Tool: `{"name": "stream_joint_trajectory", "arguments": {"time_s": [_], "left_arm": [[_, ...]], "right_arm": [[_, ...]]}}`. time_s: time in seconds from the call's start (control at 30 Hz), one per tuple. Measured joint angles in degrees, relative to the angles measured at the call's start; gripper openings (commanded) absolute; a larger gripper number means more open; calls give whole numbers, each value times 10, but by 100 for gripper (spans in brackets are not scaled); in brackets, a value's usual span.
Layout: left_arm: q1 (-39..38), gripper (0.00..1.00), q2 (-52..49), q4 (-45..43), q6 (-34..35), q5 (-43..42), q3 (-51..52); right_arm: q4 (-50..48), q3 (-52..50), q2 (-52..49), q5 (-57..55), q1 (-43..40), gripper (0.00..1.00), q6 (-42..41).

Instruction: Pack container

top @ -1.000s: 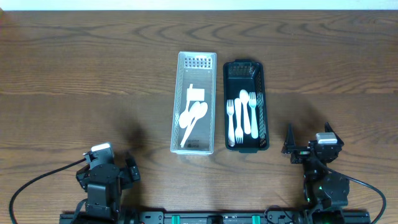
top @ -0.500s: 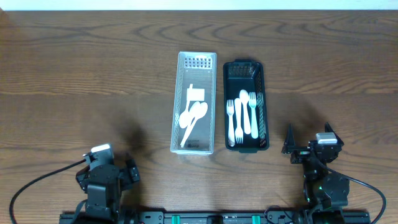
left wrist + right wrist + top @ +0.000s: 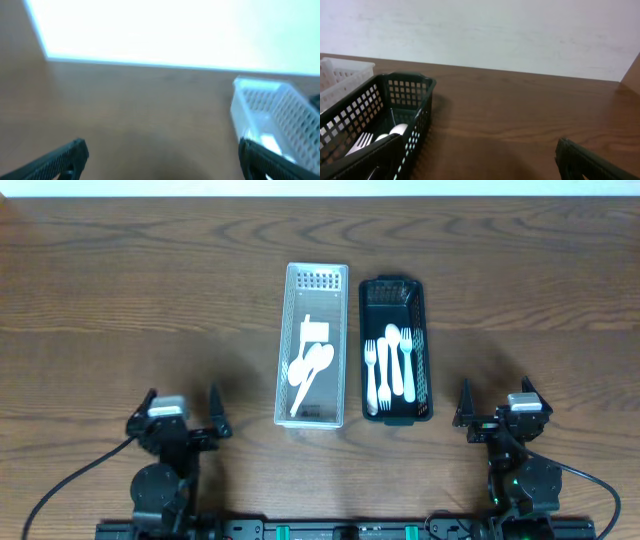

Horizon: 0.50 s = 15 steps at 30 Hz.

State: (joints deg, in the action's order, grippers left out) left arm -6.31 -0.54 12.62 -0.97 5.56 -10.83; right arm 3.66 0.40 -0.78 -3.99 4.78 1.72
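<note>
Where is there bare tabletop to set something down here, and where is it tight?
Widest bare wood lies left of the white basket and right of the black basket; another open band runs beyond both, toward the far table edge. Tight: the slit between the two baskets, whose floors already hold white cutlery.

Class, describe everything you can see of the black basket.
The black basket is long, rectangular, plastic-looking, with lattice walls. It sits flat on the table, right of the white basket. White cutlery lies in its near half; the far half is bare.
</note>
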Motion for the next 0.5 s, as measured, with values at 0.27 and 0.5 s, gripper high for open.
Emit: {"name": "stream_joint_trajectory", "arguments": {"time_s": [0.27,0.5], "left_arm": [[21,98,-1,-106,-64,-133,92],[21,98,-1,-110,-70,-168,92]], "right_arm": [[0,0,0,2,0,99,0],[0,0,0,2,0,99,0]]}}
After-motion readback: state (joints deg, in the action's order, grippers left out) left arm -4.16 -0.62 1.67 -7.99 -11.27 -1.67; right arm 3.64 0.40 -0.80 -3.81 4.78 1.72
